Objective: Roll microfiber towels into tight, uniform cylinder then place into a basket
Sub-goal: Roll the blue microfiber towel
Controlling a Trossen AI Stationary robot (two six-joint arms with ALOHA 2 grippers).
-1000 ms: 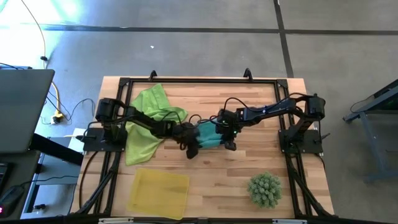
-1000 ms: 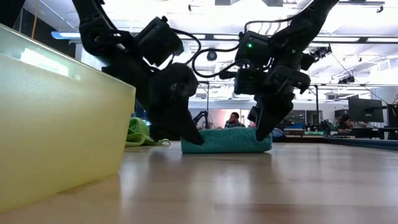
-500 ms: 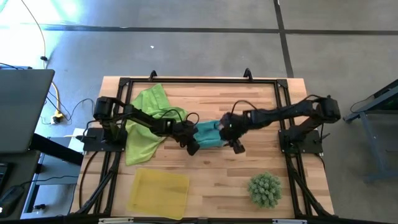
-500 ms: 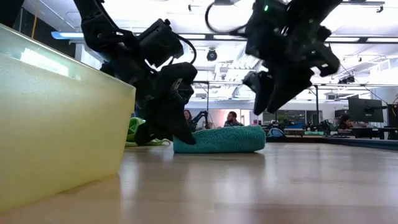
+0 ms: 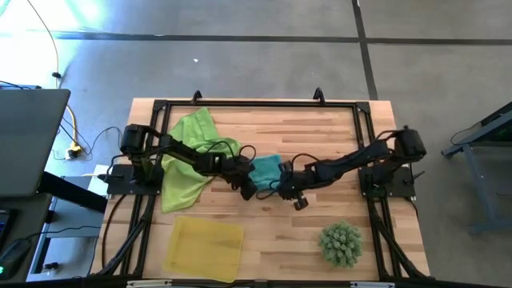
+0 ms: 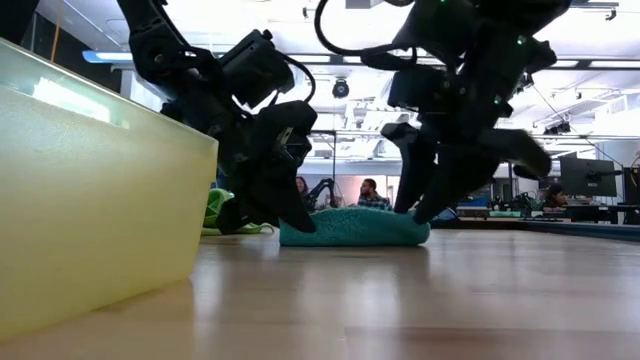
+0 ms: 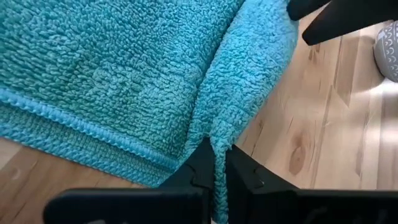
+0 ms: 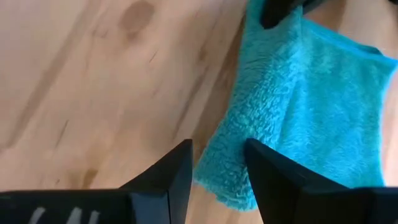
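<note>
Your teal towel [image 5: 266, 170] lies mid-counter [image 5: 336, 136], long axis left-right, loosely folded rather than a tight cylinder. Left gripper [image 7: 221, 171] pinches its left corner, closed on the fabric. Right gripper [image 8: 217, 168], part-open and empty, hovers at the right edge, seemingly just above. Basket [image 5: 204, 248] waits near-left.

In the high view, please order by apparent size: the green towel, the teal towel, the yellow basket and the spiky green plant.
1. green towel
2. yellow basket, nearly as large; the arm hides part of the towel, so the order is unsure
3. spiky green plant
4. teal towel, partly covered by both grippers
</note>
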